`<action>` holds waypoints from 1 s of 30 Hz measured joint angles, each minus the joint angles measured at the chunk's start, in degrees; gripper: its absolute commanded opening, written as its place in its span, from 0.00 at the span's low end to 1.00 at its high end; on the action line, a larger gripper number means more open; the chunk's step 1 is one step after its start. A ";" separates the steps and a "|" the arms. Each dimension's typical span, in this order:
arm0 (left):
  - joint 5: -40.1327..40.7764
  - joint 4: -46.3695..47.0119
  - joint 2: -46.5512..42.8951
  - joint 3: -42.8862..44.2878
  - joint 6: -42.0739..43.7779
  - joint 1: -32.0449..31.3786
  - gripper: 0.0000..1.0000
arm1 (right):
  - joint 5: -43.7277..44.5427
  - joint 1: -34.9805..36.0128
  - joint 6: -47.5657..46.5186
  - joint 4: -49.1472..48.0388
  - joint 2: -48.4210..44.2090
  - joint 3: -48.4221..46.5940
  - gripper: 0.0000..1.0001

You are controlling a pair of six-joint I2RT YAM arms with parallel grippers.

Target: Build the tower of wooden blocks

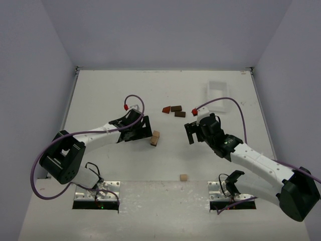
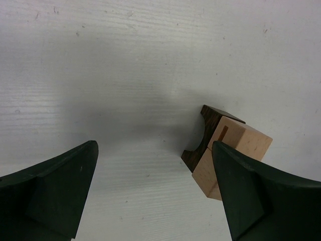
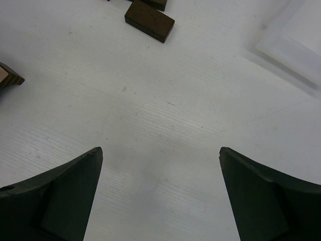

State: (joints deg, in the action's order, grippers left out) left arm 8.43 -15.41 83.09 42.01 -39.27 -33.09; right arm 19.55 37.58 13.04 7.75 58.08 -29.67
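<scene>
Nearest the bases, a lone tan block (image 1: 184, 177) lies on the worktop (image 1: 100, 95). Farther out, the wood block tower (image 1: 155, 138), tan pieces against a dark arched one, sits just right of the left end effector (image 1: 147, 129), beside one fingertip rather than between them. Its long axis runs roughly near-to-far. Those jaws gape wide and empty. The right end effector (image 1: 189, 133), equally wide, stands farther off. Beyond lie loose dark blocks (image 1: 176, 108).

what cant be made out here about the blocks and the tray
- Left wrist view: the wood block tower is partly behind a finger of the left gripper; its block count is unclear.
- Top view: the same tower is too small to separate its pieces.
- Right wrist view: the white tray and a block at the left edge are cut off by the frame.
</scene>
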 measured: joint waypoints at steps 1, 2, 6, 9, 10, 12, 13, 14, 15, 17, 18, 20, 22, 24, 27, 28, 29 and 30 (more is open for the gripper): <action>0.00 0.01 0.00 0.01 0.01 -0.03 0.94 | 0.00 0.00 -0.01 0.00 0.00 0.00 0.99; 0.00 0.01 0.00 0.01 0.02 -0.07 0.94 | 0.00 0.00 -0.02 0.00 -0.01 0.00 0.99; 0.09 -0.01 0.00 0.01 0.03 -0.27 0.94 | 0.00 0.00 -0.12 0.00 0.01 0.00 0.99; 0.61 -0.34 0.00 0.15 0.02 -0.28 0.94 | -0.01 0.00 -0.31 0.00 0.02 0.00 0.99; 0.94 -0.62 0.00 0.32 0.00 -0.28 0.94 | -0.04 0.00 -0.42 0.00 0.04 0.00 0.99; 2.06 -1.38 0.00 0.94 -0.09 -0.29 0.95 | -0.41 0.00 -0.89 0.00 0.16 0.00 0.99; 2.80 -1.84 0.00 1.35 -0.16 -0.32 0.96 | -0.68 0.00 -1.16 0.00 0.25 0.00 0.99; 3.63 -2.35 -0.02 1.86 -0.26 -0.32 0.97 | -1.31 0.00 -1.56 0.00 0.38 0.00 0.99; 4.59 -2.99 -0.05 2.39 -0.56 -0.34 0.98 | -2.51 0.00 -2.12 -0.01 0.53 0.00 0.99; 6.84 -4.36 -0.45 3.35 -1.26 -0.33 1.00 | -5.71 0.03 -3.29 -0.02 0.95 0.00 0.99; 8.08 -5.24 -0.83 3.84 -1.63 -0.32 1.00 | -7.38 0.14 -3.85 -0.05 1.21 0.00 0.99; 10.36 -6.76 -1.76 4.85 -2.20 -0.32 1.00 | -9.91 1.12 -5.01 -0.34 2.03 -0.02 0.99; 12.30 -7.93 -2.87 5.86 -2.73 -0.15 1.00 | -10.70 3.45 -5.97 -1.01 3.49 -0.15 0.99; 13.50 -8.45 -4.13 6.69 -2.98 0.34 1.00 | -10.78 6.78 -6.63 -1.83 5.88 -0.79 0.99; 14.15 -8.63 -6.60 7.00 -3.03 1.54 1.00 | -10.90 10.82 -6.33 -3.34 10.05 -2.09 0.99; 14.49 -8.72 -7.55 6.92 -3.15 2.03 1.00 | -10.86 11.53 -6.00 -4.27 11.33 -2.28 0.99; 14.70 -8.76 -8.44 6.73 -3.48 2.35 1.00 | -10.88 11.97 -5.58 -5.69 12.59 -2.34 0.99; 14.91 -8.73 -9.26 6.34 -4.01 2.46 1.00 | -10.84 12.44 -5.15 -7.07 13.83 -2.36 0.99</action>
State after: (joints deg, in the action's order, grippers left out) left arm 23.33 -24.14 73.83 48.35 -43.28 -30.63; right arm 8.71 50.02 7.88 0.67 71.91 -32.03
